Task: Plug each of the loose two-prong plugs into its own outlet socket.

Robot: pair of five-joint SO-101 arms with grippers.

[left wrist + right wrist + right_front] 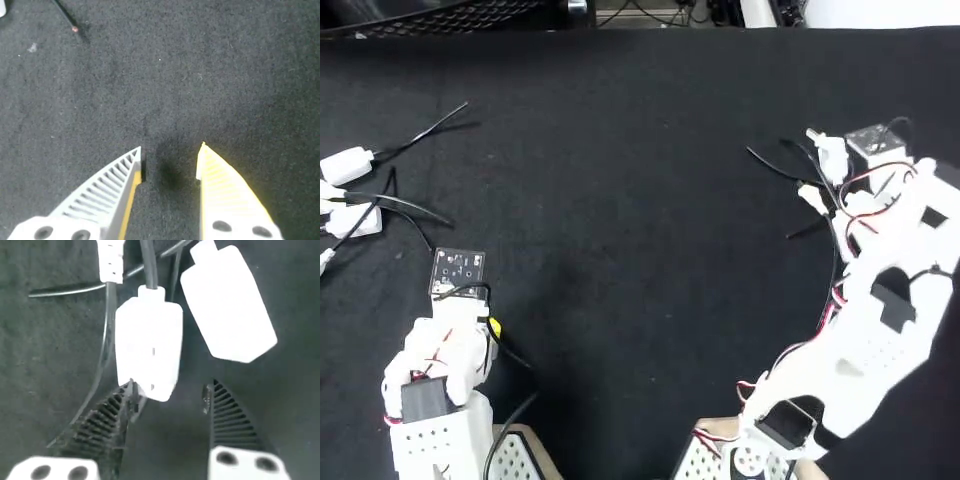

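**High view.** The black cloth [620, 200] carries white connector bodies [355, 218] in two sets. The left group [347, 160] lies at the left edge of the frame and the right group [828, 152] at the upper right, well apart from each other. Thin black cables [420, 135] trail from both. No prongs show, so plug and socket cannot be told apart. The left arm [440, 370] sits folded at the lower left, wrist pointing down at bare cloth, near the left group but apart from it. The right arm [880, 310] is stretched toward the upper right, with its wrist over the right group.

**Left wrist view.** The left gripper [170, 150] hangs over bare cloth. Its white and yellow jaws are apart with nothing between them. A loose cable end [67, 20] lies at the upper left.

**Right wrist view.** The right gripper [170, 392] has its black jaws spread and holds nothing. The nearer body [147, 352] lies just ahead, its rounded end just beside one fingertip [125, 395]; contact cannot be confirmed. The second body [227, 302] lies close alongside at the upper right.

**Handling, as judged.** The bodies look like light, rigid moulded plastic with smooth faces, so they are likely to slip or pivot under an off-centre pinch. The attached cable will probably drag and twist the body. The best hold appears to be across the broad flat sides at mid-body, clear of the cable neck and leaving the mating end free.
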